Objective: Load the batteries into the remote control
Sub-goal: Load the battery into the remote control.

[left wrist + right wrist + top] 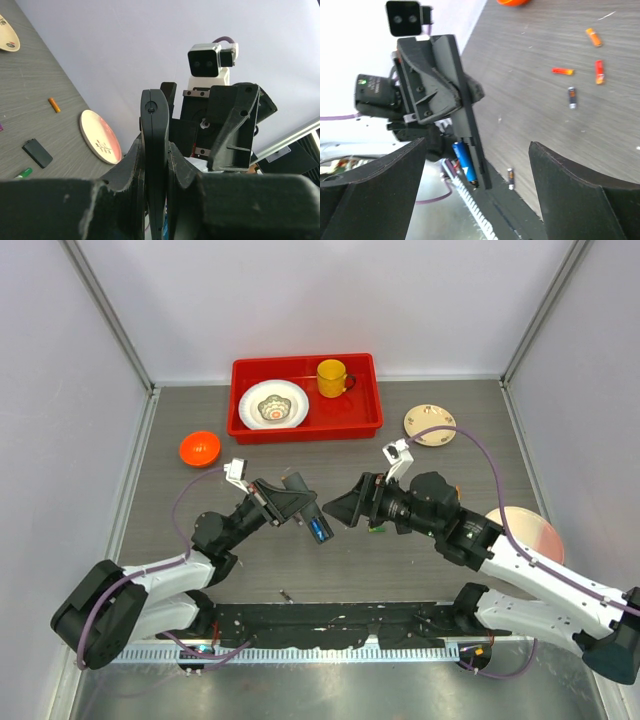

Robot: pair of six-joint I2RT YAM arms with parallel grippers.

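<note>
My left gripper point(298, 504) is shut on the black remote control point(311, 517) and holds it above the table. A blue battery point(320, 531) sits in its open compartment. In the left wrist view the remote point(154, 145) stands edge-on between the fingers. My right gripper point(342, 508) is open and empty, facing the remote from the right. In the right wrist view the remote point(468, 131) and the blue battery point(464, 162) show between the spread fingers point(375, 190). Loose orange batteries point(562, 71) and a dark grey one point(572, 96) lie on the table.
A red tray point(370, 425) with a plate and a yellow mug point(332, 378) stands at the back. An orange bowl point(199, 448), a beige disc point(430, 424) and a pink plate point(530, 532) lie around. A black cover point(37, 152) and a green battery point(22, 173) lie on the table.
</note>
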